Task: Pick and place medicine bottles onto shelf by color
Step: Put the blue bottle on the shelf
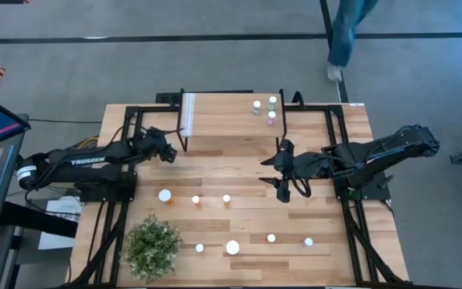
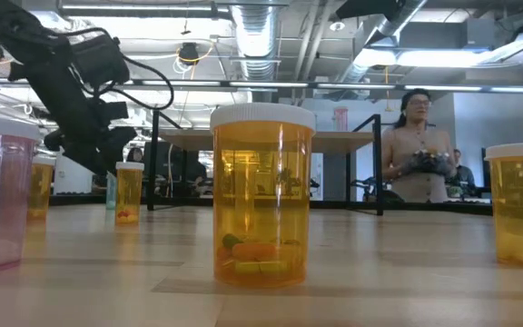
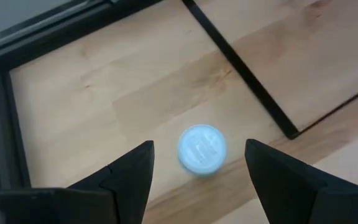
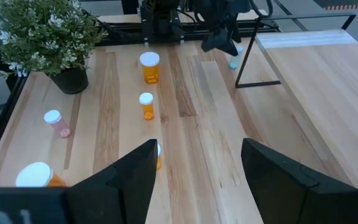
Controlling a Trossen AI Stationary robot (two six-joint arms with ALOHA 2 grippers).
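My left gripper (image 3: pixel 199 163) is open and points down over a small bottle with a white cap (image 3: pixel 201 149). That bottle stands on the table beside the shelf's black leg (image 3: pixel 241 65), and the fingers are still above the cap without touching it. The right wrist view shows this bottle as teal (image 4: pixel 234 62) under the left gripper (image 4: pixel 219 38). My right gripper (image 1: pixel 281 173) is open above the table, just in front of the shelf (image 1: pixel 223 116). Three bottles (image 1: pixel 271 116) stand on the shelf's right end. Several orange (image 1: pixel 164 195) and pink (image 1: pixel 200 249) bottles stand upright on the table.
A bushy potted plant (image 1: pixel 152 245) stands at the table's near left. Black frame rails (image 1: pixel 119 160) run along both sides of the table. A large orange bottle stands near the near edge. A person (image 2: pixel 416 150) is in the room behind the table.
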